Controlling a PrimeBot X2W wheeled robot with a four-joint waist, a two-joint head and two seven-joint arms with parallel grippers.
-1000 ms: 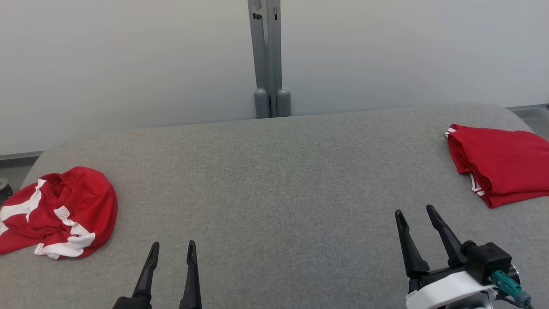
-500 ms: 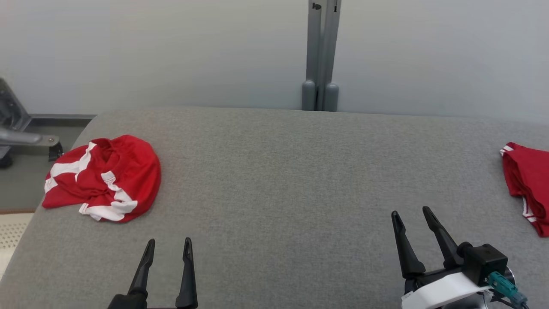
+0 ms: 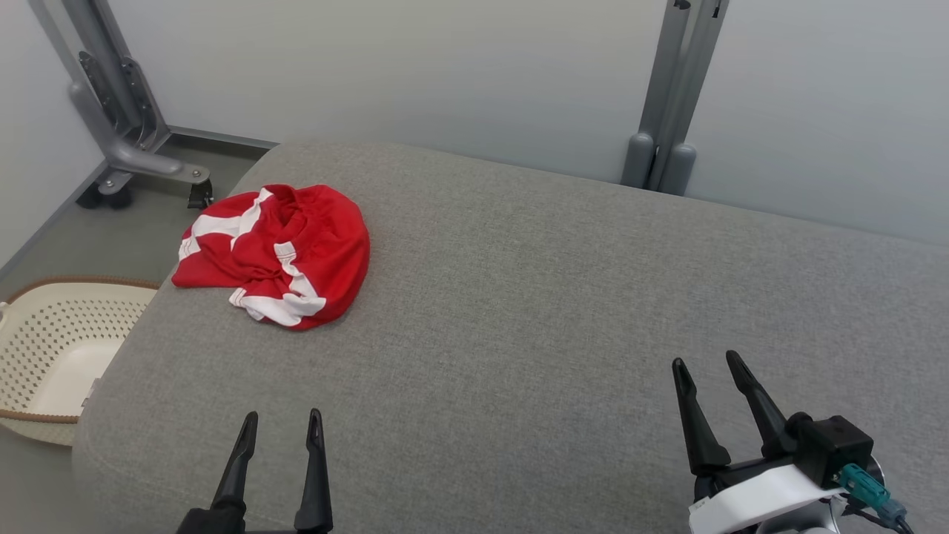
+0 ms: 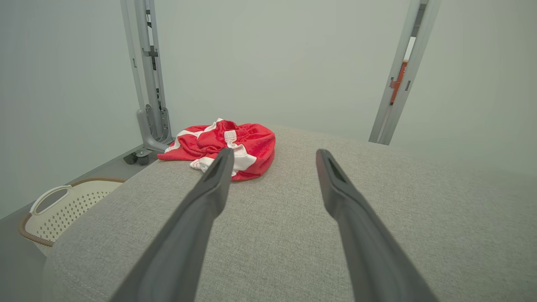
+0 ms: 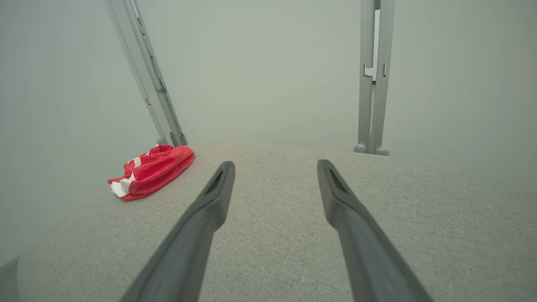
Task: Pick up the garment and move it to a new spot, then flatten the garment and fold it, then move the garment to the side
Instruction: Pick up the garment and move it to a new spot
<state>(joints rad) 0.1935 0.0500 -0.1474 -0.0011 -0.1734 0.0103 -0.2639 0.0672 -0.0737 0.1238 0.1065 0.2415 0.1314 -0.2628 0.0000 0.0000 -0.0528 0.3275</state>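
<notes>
Zero stages finished: hovers with left claw and right claw spread apart, empty, garment crumpled ahead-left of both, yet to lift, flatten, fold.

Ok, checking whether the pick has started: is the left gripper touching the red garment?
Apart. The head view shows bare grey cushion between the open left gripper and the garment.

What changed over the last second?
The head camera swung left, not the things: the crumpled red-and-white garment now sits nearer centre, and a cream perforated plastic basket has come into view. Left hand and right hand stay open, empty.
</notes>
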